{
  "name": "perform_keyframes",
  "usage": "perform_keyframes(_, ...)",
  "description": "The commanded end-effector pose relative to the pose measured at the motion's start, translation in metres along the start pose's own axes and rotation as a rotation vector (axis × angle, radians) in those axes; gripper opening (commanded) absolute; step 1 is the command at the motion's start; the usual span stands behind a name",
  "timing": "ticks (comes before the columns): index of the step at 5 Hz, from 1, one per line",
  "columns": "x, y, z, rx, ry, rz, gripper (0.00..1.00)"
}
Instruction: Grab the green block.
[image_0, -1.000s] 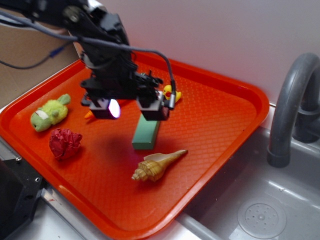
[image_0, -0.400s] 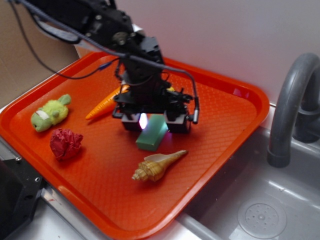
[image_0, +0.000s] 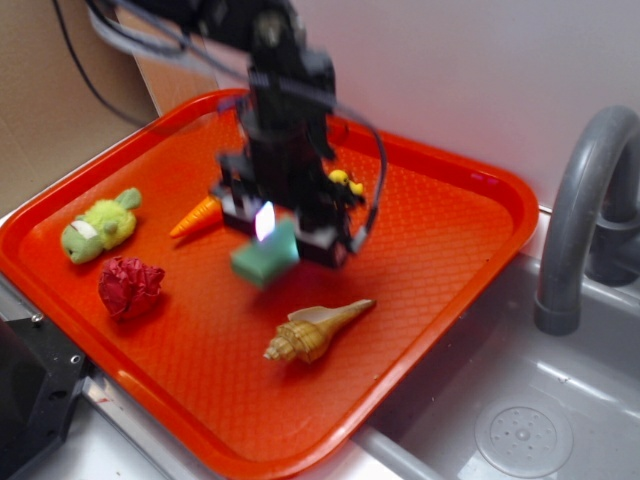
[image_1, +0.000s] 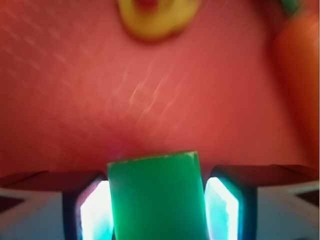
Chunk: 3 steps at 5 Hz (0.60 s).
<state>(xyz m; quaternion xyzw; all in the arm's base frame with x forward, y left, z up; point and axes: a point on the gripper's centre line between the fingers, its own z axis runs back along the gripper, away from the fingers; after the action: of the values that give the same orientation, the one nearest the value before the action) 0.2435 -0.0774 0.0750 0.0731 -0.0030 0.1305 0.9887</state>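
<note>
the jaws clamp the green block (image_1: 155, 197) on both flat sides; in the exterior view it (image_0: 265, 262) hangs above the orange tray (image_0: 450, 250), between the carrot (image_0: 196, 215) and the seashell (image_0: 315, 331). keep the squeeze steady: the matte, sharp-edged slab looks smooth and could slip. the tray is waffle-textured, the shell ridged.

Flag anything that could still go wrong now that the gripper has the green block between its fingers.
1. The gripper seems to hold the green block by one end, most of it hanging out tilted, so it might pivot or slip.
2. If dropped, it could land on the seashell below on the orange tray.
3. The exterior view is motion-blurred, so the arm is moving quickly, which could loosen the hold.
</note>
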Motion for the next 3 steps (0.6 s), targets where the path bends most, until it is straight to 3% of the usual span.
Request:
perform_keyframes(1, -0.002, 0.033, 0.099, -0.029, -0.088, -0.100, 0.00)
perform_keyframes(3, -0.005, 0.085, 0.142, -0.129, -0.082, -0.091, 0.00)
